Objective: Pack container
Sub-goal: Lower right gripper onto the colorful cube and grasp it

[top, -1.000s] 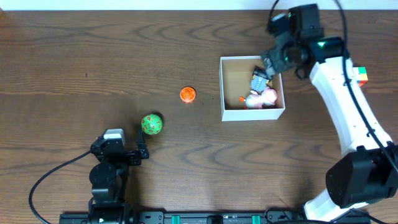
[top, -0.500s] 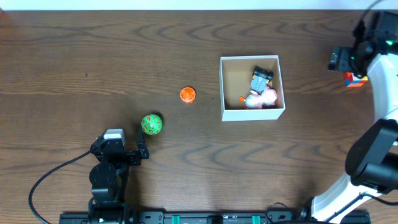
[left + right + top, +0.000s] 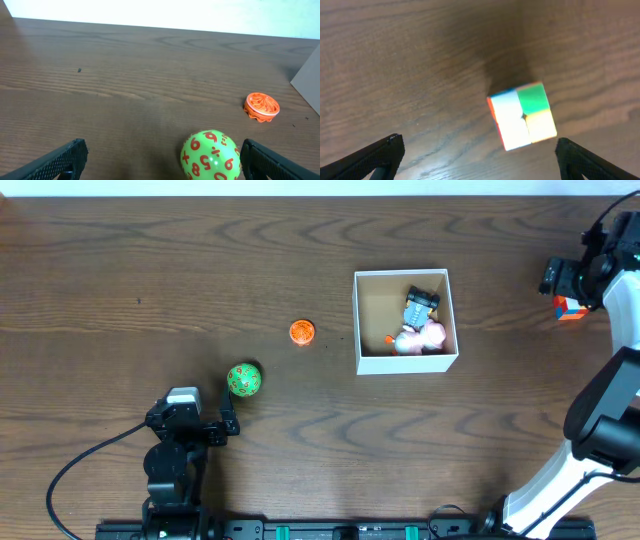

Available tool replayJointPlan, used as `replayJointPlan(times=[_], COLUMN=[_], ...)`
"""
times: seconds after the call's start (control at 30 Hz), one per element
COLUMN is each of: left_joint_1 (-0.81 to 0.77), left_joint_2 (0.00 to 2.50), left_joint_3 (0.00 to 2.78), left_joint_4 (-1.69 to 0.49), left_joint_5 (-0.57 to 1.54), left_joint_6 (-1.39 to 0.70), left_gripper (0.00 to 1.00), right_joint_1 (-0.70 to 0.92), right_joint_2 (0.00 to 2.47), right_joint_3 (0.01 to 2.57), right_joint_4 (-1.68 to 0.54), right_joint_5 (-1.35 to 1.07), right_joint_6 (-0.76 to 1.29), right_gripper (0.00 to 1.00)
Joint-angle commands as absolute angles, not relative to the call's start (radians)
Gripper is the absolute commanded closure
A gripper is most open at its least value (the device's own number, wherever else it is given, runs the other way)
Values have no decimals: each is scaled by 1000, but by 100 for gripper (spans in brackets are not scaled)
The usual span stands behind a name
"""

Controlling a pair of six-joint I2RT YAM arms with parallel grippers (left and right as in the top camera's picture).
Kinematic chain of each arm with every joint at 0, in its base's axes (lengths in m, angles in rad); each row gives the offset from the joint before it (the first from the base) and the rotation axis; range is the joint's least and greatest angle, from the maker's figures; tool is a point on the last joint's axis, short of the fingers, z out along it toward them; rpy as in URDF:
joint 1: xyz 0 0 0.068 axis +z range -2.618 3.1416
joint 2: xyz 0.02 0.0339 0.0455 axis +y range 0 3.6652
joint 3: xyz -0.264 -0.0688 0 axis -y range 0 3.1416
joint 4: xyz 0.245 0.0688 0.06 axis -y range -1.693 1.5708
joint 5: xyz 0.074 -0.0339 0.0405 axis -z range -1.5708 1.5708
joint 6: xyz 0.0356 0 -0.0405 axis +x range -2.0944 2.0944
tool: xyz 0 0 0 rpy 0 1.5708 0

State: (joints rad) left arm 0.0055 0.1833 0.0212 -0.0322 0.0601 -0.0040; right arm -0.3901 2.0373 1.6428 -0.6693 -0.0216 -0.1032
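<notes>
Two toys show in the container (image 3: 378, 308), right of table centre: a pink one (image 3: 428, 334) and a grey-black one (image 3: 419, 304), both by its right wall. Far right, right claw (image 3: 479, 150) spread open over a coloured cube (image 3: 522, 116). Near left, left claw (image 3: 162, 152) open, green ball (image 3: 210, 155) just ahead, orange disc (image 3: 261, 106) beyond.
</notes>
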Motion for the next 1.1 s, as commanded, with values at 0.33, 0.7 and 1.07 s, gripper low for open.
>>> replayJointPlan(times=[0.33, 0.7, 1.07], left_joint_1=[11, 11, 11], left_joint_2=[182, 182, 182], left_joint_3=[4, 4, 4], left_joint_4=[-67, -67, -67], left_joint_5=[59, 59, 59], left_joint_6=[-13, -13, -13], left_gripper=[2, 2, 2], right_joint_1=[-479, -480, -480], right_joint_2=[2063, 2120, 2175], right_joint_3=[1654, 1654, 1654], right_joint_4=[-630, -620, -572], right_joint_5=[-57, -137, -131], right_joint_6=[-396, -473, -489], right_gripper=[1, 1, 1])
